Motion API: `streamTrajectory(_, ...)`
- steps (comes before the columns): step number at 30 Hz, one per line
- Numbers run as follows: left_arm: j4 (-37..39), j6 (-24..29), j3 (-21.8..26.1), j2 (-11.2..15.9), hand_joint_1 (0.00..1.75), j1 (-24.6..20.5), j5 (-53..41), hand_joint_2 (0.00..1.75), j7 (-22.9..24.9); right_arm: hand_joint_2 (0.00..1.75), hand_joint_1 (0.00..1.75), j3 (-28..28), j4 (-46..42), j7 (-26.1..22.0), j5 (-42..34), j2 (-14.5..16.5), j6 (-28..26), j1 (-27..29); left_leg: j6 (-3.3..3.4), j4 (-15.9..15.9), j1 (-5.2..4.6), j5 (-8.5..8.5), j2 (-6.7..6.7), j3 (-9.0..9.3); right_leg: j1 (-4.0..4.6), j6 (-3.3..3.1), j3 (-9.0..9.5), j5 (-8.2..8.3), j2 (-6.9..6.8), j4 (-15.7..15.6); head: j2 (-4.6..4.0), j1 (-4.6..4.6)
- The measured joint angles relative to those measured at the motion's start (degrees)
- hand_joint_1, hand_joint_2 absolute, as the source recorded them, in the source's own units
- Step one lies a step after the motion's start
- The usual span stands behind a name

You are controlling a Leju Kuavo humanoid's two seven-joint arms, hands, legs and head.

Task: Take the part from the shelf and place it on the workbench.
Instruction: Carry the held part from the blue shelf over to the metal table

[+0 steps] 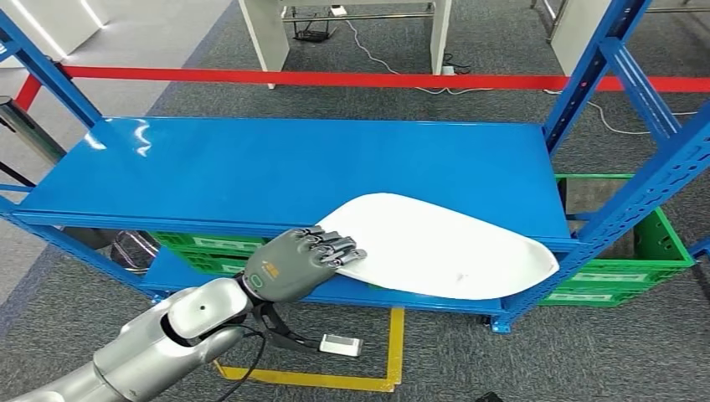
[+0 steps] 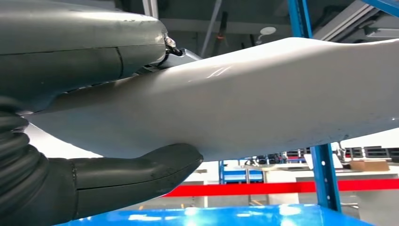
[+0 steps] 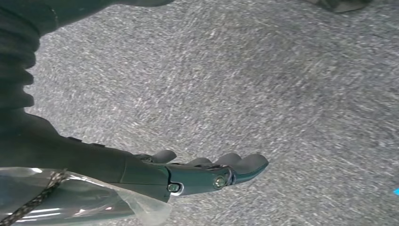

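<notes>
Now my left hand grips the white part at the shelf edge

Now I hold the white part (image 1: 439, 245) with my left hand (image 1: 297, 264). My fingers (image 1: 342, 249) lie closed over the top of its near, broad end, and in the left wrist view my thumb (image 2: 141, 172) presses from under the part (image 2: 244, 103), so the part is clamped between thumb and fingers.

The part is a flat, smooth white shell with a rounded outline. It lies over the front right area of the blue shelf (image 1: 251, 172), and its far rounded end reaches out past the front edge of the shelf board, close to the blue upright post (image 1: 624, 167) on the right side. From these views I can tell that the part does not rest on the board but is lifted from it.

My right hand (image 3: 207, 172) hangs over grey carpet (image 3: 259, 84). Its fingers are stretched out, a little apart, and it holds nothing.

Under the shelf board stand green crates (image 1: 645, 264). On the floor I see yellow tape (image 1: 393, 347), and behind the shelf a red band (image 1: 335, 79) runs across.
</notes>
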Motion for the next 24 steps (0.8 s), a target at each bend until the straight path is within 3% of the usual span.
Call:
streamTrajectory(3,0.0,-0.1,0.0,0.0,1.75,-0.2,0.0,1.75,0.0,1.75,0.0,-0.1,0.0,0.0,0.0,0.1,0.0,0.0,3.11,-9.9,-1.77,3.54,0.08,6.51,0.88,-0.2,-1.2,1.47,0.01,-0.1,-0.01,0.07)
streamTrajectory(5,-0.1,-0.1,0.0,0.0,1.75,-0.4,0.0,1.75,0.0,1.75,0.0,-0.1,0.0,0.0,0.0,0.2,0.0,0.0,4.27,-14.5,-2.64,4.43,0.28,8.93,0.83,0.09,-1.42,2.66,-0.1,-0.7,-0.01,0.02)
streamTrajectory(8,-0.1,-0.2,0.0,0.0,1.75,-0.6,0.1,1.75,0.0,1.75,0.0,-0.1,0.0,-0.1,0.0,0.2,0.0,0.0,4.24,-16.6,-2.75,6.69,0.44,8.4,0.6,1.12,-1.41,4.39,-0.25,-2.4,0.0,-0.18)
streamTrajectory(9,-0.1,-0.3,0.0,0.0,1.75,-0.6,0.2,1.75,0.0,1.75,0.0,-0.2,0.0,-0.1,0.0,0.2,0.0,0.0,4.23,-17.3,-2.59,7.79,0.53,7.99,0.64,1.38,-1.79,3.5,-0.24,-2.1,0.0,-0.14)
streamTrajectory(10,-0.1,-0.3,0.0,0.0,1.75,-0.7,0.2,1.75,0.0,1.75,0.0,-0.3,0.0,-0.1,0.0,0.2,0.0,0.1,4.22,-17.9,-2.4,8.87,0.62,7.42,0.66,1.63,-2.36,1.44,-0.24,-0.8,0.01,-0.05)
streamTrajectory(12,-0.1,-0.4,-0.1,-0.1,1.75,-0.7,0.4,1.75,0.0,1.75,0.0,-0.4,0.0,-0.1,0.0,0.2,0.0,0.1,4.33,-18.2,-2.3,10.47,0.69,5.83,0.56,2.02,-3.76,-4.38,-0.24,5.1,-0.01,0.03)
streamTrajectory(13,-0.1,-0.4,-0.1,-0.1,1.75,-0.6,0.4,1.75,0.0,1.75,0.0,-0.5,0.0,-0.1,0.0,0.1,0.0,0.1,4.3,-18.1,-2.3,11.15,0.73,4.9,0.51,2.25,-4.13,-6.22,-0.27,8.5,-0.01,0.08)
streamTrajectory(14,-0.1,-0.4,-0.2,-0.1,1.75,-0.6,0.5,1.75,0.0,1.75,0.0,-0.5,0.0,-0.1,0.0,0.1,0.0,0.1,4.25,-18.0,-2.3,11.79,0.78,3.96,0.48,2.44,-4.07,-6.69,-0.28,11.0,-0.01,0.09)
streamTrajectory(15,-0.1,-0.5,-0.2,-0.1,1.75,-0.6,0.5,1.75,-0.1,1.75,0.0,-0.6,0.0,-0.1,0.0,0.1,0.0,0.1,4.15,-17.8,-2.3,12.39,0.82,2.98,0.45,2.58,-3.26,-5.97,-0.31,12.1,-0.01,0.14)
streamTrajectory(17,-0.1,-0.5,-0.3,0.0,1.75,-0.6,0.5,1.75,-0.1,1.75,0.0,-0.6,0.0,-0.1,0.0,0.1,0.0,0.0,3.82,-17.2,-2.28,13.38,0.87,1.19,0.39,2.65,1.34,-3.38,-0.42,8.2,-0.01,0.17)
streamTrajectory(19,-0.1,-0.5,-0.2,0.0,1.75,-0.6,0.6,1.75,-0.1,1.75,0.0,-0.6,-0.1,-0.1,0.1,0.0,0.0,-0.2,3.35,-16.4,-2.42,14.11,0.89,-0.09,0.48,2.41,7.68,-3.97,-0.47,0.3,-0.01,0.14)
streamTrajectory(20,-0.1,-0.5,-0.2,0.0,1.75,-0.7,0.6,1.75,-0.1,1.75,0.0,-0.6,-0.1,-0.1,0.1,0.0,0.0,-0.2,3.12,-16.0,-2.5,14.46,0.91,-0.39,0.54,2.19,9.51,-4.88,-0.44,-2.5,-0.01,0.12)
streamTrajectory(21,-0.1,-0.5,-0.2,0.0,1.75,-0.7,0.7,1.75,-0.1,1.75,0.0,-0.6,-0.1,-0.2,0.1,0.0,0.0,-0.3,2.9,-15.9,-2.56,14.83,0.92,-0.6,0.64,1.89,10.28,-5.62,-0.4,-3.9,-0.01,0.1)
streamTrajectory(23,-0.1,-0.5,-0.2,0.0,1.75,-0.7,0.9,1.75,-0.2,1.75,0.0,-0.6,-0.1,-0.2,0.1,0.1,0.0,-0.1,2.4,-15.7,-2.54,15.3,0.81,-0.85,0.55,0.89,9.62,-5.1,-0.54,-4.4,0.0,0.19)
streamTrajectory(24,-0.1,-0.5,-0.2,0.0,1.75,-0.7,0.9,1.75,-0.2,1.75,0.0,-0.6,-0.1,-0.1,0.2,0.1,0.0,-0.1,2.04,-15.2,-2.49,14.49,0.68,-1.19,0.44,0.27,9.26,-4.61,-0.65,-4.5,0.0,0.15)
